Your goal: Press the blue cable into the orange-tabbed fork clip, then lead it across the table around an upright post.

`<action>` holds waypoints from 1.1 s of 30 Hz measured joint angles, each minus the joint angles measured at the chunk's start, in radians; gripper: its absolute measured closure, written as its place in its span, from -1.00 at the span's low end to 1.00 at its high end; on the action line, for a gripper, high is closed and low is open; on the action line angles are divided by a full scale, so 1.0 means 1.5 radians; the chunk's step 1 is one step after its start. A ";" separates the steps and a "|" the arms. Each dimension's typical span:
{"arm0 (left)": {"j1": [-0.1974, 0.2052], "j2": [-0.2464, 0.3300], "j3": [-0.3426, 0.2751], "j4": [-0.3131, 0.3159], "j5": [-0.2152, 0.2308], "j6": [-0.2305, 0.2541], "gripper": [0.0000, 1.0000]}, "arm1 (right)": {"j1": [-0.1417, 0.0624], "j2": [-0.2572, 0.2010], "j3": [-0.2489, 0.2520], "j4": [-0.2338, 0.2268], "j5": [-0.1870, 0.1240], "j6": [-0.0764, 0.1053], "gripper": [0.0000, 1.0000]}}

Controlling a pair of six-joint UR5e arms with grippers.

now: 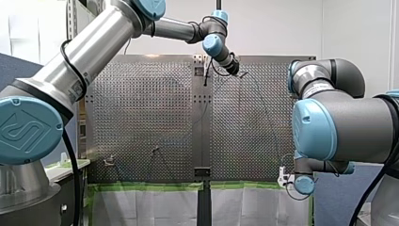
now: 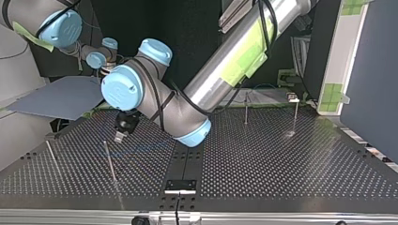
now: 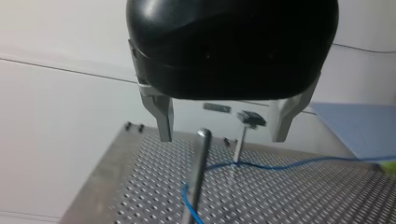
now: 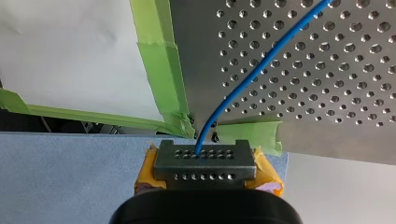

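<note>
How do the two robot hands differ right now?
My left hand has bare metal fingers spread apart, holding nothing; my right hand has yellow pads closed on a dark-grey block with the blue cable running from it. My left hand hangs over the perforated table near an upright post; my right hand sits at the table's edge, by green tape. Both have black bodies.

The cable is blue, the tape green, the hole-dotted table silver, the pads on my right claw orange-yellow.
</note>
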 joint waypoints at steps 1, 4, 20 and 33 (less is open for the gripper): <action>0.000 0.000 0.001 0.006 0.006 -0.006 -1.00 | 0.000 0.000 0.000 0.000 0.000 0.000 1.00; -0.002 0.000 0.002 0.016 0.022 -0.022 -1.00 | 0.000 0.000 0.000 0.000 0.000 0.000 1.00; -0.006 0.000 0.002 0.016 0.023 -0.035 -1.00 | -0.002 0.000 0.000 0.002 0.000 0.000 1.00; -0.008 0.000 0.002 -0.021 -0.043 -0.035 -1.00 | 0.000 0.000 0.000 0.003 0.000 0.000 1.00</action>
